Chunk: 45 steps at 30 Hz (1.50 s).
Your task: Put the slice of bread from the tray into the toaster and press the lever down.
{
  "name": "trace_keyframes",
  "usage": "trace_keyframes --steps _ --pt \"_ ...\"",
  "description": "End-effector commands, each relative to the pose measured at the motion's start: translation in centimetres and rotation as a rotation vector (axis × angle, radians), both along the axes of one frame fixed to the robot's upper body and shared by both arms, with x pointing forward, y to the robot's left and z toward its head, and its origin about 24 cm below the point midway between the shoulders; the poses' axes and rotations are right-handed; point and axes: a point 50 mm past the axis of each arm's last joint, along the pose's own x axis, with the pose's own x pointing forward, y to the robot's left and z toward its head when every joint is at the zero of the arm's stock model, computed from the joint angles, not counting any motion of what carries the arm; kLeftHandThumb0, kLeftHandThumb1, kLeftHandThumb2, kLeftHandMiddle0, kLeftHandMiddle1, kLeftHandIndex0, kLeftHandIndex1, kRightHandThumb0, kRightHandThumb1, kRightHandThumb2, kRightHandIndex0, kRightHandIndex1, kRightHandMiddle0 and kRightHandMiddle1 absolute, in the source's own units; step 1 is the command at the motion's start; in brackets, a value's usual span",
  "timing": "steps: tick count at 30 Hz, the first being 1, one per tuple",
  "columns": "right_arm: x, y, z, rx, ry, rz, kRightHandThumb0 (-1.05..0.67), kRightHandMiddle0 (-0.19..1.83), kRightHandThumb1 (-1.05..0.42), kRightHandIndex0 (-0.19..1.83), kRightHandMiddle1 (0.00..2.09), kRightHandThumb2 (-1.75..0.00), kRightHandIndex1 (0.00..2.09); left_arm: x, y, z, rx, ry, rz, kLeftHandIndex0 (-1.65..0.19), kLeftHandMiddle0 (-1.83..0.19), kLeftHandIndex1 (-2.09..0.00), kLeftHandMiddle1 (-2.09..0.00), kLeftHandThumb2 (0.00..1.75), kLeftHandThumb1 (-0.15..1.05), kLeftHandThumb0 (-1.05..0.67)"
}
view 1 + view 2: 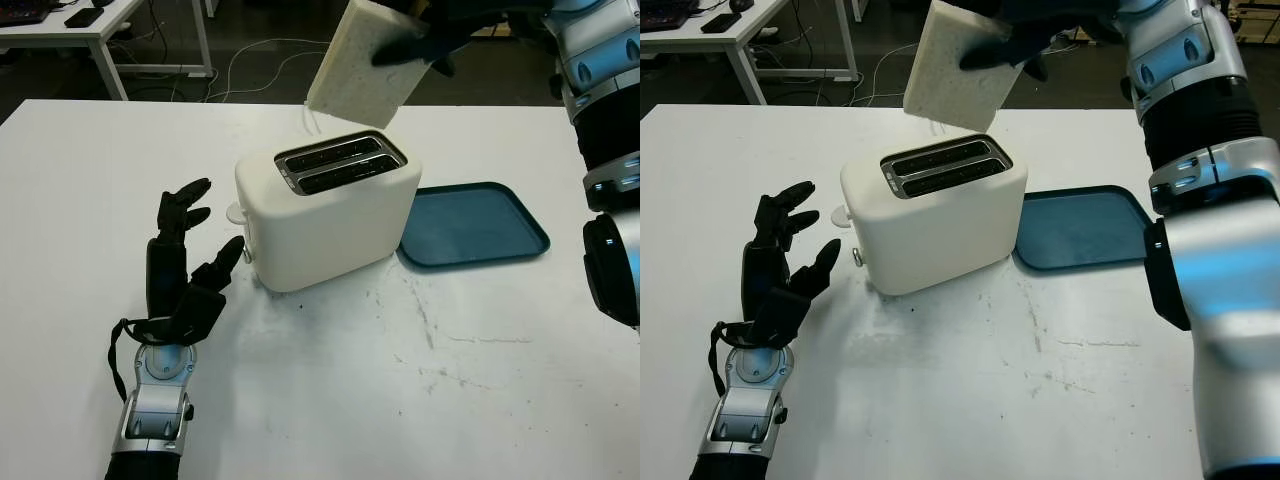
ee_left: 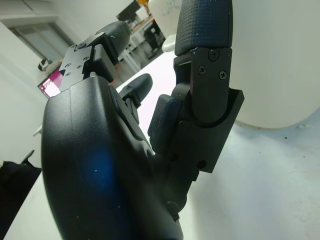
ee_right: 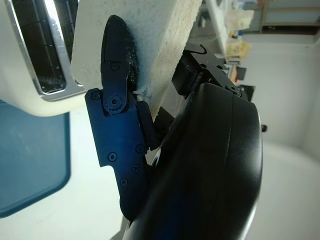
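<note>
A pale slice of bread (image 1: pixel 358 65) hangs tilted in the air above the white two-slot toaster (image 1: pixel 325 205), just behind its slots (image 1: pixel 340 165). My right hand (image 1: pixel 415 45) is shut on the slice's upper right edge; the slice (image 3: pixel 145 45) and the toaster's chrome slot rim (image 3: pixel 50 60) appear in the right wrist view. My left hand (image 1: pixel 185 255) is open above the table, left of the toaster near its lever (image 1: pixel 236 213). The blue tray (image 1: pixel 475 225) lies right of the toaster with nothing on it.
The white table (image 1: pixel 400 400) is scuffed in front of the toaster. Beyond its far edge stands another desk (image 1: pixel 90 25) with cables on the floor. My right arm (image 1: pixel 1200 200) reaches over the tray's right side.
</note>
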Motion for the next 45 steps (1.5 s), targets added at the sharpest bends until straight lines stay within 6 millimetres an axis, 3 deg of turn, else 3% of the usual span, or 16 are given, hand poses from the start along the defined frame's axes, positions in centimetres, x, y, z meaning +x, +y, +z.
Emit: trace_keyframes --steps 1,23,45 --pt "0.1 0.2 -0.7 0.005 0.029 0.027 -0.62 0.90 -0.92 1.07 1.75 -0.38 1.75 0.2 -0.1 0.1 -0.010 -0.012 0.004 0.00 0.00 -0.83 -1.07 0.36 0.92 -1.05" --pt "0.1 1.6 -2.0 -0.019 0.096 0.122 -0.69 0.98 -0.92 1.12 1.75 -0.35 1.75 -0.1 -0.2 0.0 -0.006 -0.014 0.025 0.00 0.00 -0.86 -1.09 0.38 0.92 -1.05" --pt "-0.4 2.4 -3.4 -0.219 -0.017 0.149 -0.47 0.88 -0.92 1.09 1.75 -0.40 1.75 -0.4 -0.5 -0.3 -0.012 -0.010 0.025 0.00 0.00 -0.87 -1.10 0.37 0.92 -1.05"
